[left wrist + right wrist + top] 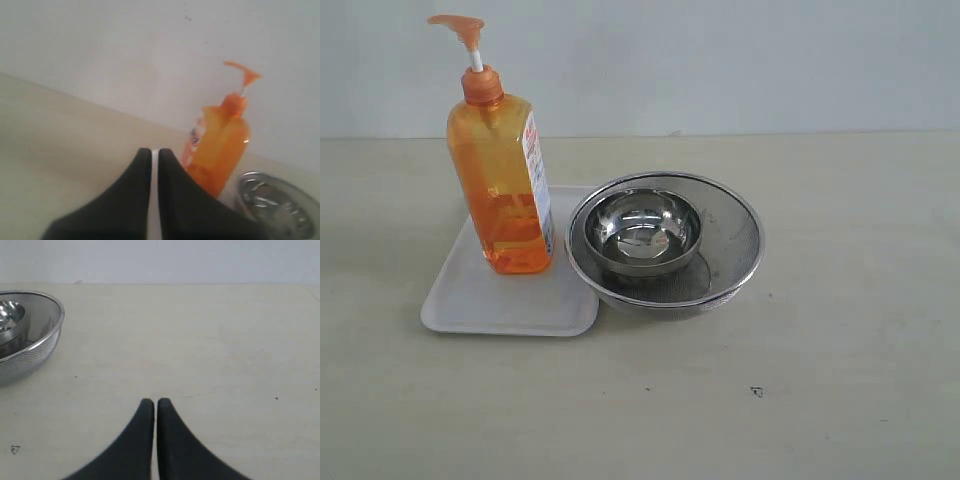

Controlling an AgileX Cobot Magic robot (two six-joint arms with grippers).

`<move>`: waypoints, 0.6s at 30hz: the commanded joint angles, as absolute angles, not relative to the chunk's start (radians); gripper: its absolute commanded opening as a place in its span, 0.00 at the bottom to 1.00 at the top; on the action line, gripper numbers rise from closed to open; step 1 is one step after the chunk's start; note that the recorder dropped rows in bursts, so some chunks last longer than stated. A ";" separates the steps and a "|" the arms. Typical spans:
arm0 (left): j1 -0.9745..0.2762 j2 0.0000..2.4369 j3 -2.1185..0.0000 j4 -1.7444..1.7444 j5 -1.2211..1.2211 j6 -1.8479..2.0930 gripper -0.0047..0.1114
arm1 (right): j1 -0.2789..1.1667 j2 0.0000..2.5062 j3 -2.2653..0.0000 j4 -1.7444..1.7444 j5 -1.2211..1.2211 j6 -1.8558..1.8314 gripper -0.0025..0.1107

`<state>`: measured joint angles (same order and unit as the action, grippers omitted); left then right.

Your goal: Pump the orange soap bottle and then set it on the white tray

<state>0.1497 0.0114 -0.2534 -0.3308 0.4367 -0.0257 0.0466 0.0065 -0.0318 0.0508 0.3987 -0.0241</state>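
The orange soap bottle [505,185] stands upright on the white tray [485,300] at the left of the exterior view, its pump head raised on the white stem. Neither arm shows in that view. In the left wrist view the bottle [220,145] stands beyond and to one side of my left gripper [155,152], whose black fingers lie together with nothing between them. The right gripper [154,402] is shut and empty over bare table, far from the bottle.
A round steel mesh strainer [735,245] holding a smaller steel bowl [642,232] sits just right of the tray, overlapping its right edge. Its rim also shows in the left wrist view [280,200] and the right wrist view [45,345]. A pale wall stands behind the table.
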 commanded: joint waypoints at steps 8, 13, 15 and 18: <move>0.142 0.000 -0.060 -0.147 0.187 0.030 0.08 | 0.040 0.000 -0.029 0.049 0.393 -0.024 0.02; 0.142 0.000 -0.035 -0.160 0.191 0.015 0.08 | 0.040 0.000 -0.029 0.049 0.393 -0.024 0.02; 0.142 0.000 -0.015 -0.160 0.191 0.015 0.08 | 0.040 0.000 -0.029 0.049 0.393 -0.024 0.02; 0.142 0.000 0.000 -0.160 0.182 0.015 0.08 | 0.040 0.000 -0.029 0.049 0.393 -0.024 0.02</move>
